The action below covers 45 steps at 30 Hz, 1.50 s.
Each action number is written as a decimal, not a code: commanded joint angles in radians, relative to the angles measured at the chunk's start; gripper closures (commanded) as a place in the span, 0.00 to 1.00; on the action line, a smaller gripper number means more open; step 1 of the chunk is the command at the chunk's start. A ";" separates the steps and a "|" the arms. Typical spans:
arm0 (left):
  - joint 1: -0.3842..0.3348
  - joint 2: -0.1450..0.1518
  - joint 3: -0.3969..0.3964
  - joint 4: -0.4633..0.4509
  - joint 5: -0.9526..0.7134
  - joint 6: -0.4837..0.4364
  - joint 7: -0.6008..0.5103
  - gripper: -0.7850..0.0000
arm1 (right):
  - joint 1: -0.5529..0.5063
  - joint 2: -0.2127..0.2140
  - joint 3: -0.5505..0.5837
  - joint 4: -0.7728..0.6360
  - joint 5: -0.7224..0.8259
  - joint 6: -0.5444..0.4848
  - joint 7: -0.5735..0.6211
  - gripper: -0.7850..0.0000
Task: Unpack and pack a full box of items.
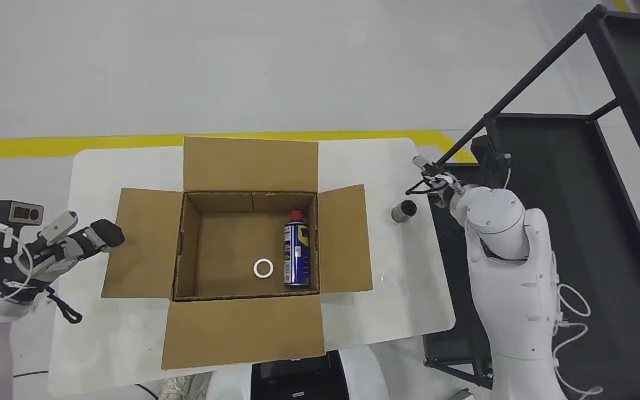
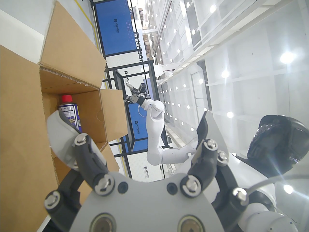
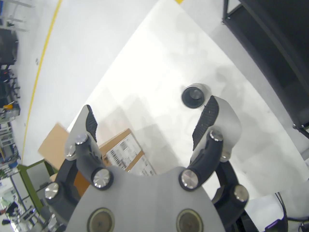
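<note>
While a spray can [image 1: 294, 252] and a white ring [image 1: 264, 268] are sitting inside the open box [image 1: 250, 165], unpacking is looking unfinished: one small cylinder [image 1: 405, 211] is standing on the table [image 1: 400, 285] to its right, with left gripper [image 1: 90, 240] and right gripper [image 1: 428, 180] both hanging open and empty.

2 white glossy arms [image 1: 505, 250], thin white cables [image 1: 572, 300]; right gripper [image 3: 150, 105]: grey fingers [image 3: 229, 121], black ribbed pads [image 3: 207, 117], silver screws [image 3: 189, 178].
</note>
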 commanded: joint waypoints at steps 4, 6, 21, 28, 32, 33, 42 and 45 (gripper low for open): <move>0.000 0.000 0.000 0.000 0.000 0.000 0.000 0.00 | -0.077 0.000 -0.031 -0.206 0.074 -0.055 0.028 0.00; 0.000 0.000 0.000 0.000 0.000 0.000 0.000 0.00 | -0.103 0.004 -0.063 -0.265 0.072 -0.093 0.064 0.00; 0.000 0.000 0.000 0.000 0.000 0.000 0.000 0.00 | -0.037 0.010 -0.467 -0.228 -0.224 -0.125 0.184 0.00; 0.000 0.000 0.000 0.000 0.000 0.000 0.000 0.00 | 0.107 -0.014 -0.622 -0.121 -0.271 -0.012 0.236 0.00; 0.000 0.000 0.000 0.000 0.000 0.000 0.000 0.00 | 0.157 -0.027 -0.713 -0.046 -0.324 0.008 0.231 0.00; 0.000 0.000 0.000 0.000 0.000 0.000 0.000 0.00 | 0.167 -0.033 -0.737 -0.018 -0.334 0.019 0.220 0.00; 0.000 0.000 0.000 0.000 0.000 0.000 0.000 0.00 | 0.245 -0.085 -0.851 0.177 -0.363 0.103 0.136 0.00; 0.000 0.000 0.000 0.000 0.000 0.000 0.000 0.00 | 0.269 -0.105 -0.880 0.219 -0.338 0.119 0.120 0.00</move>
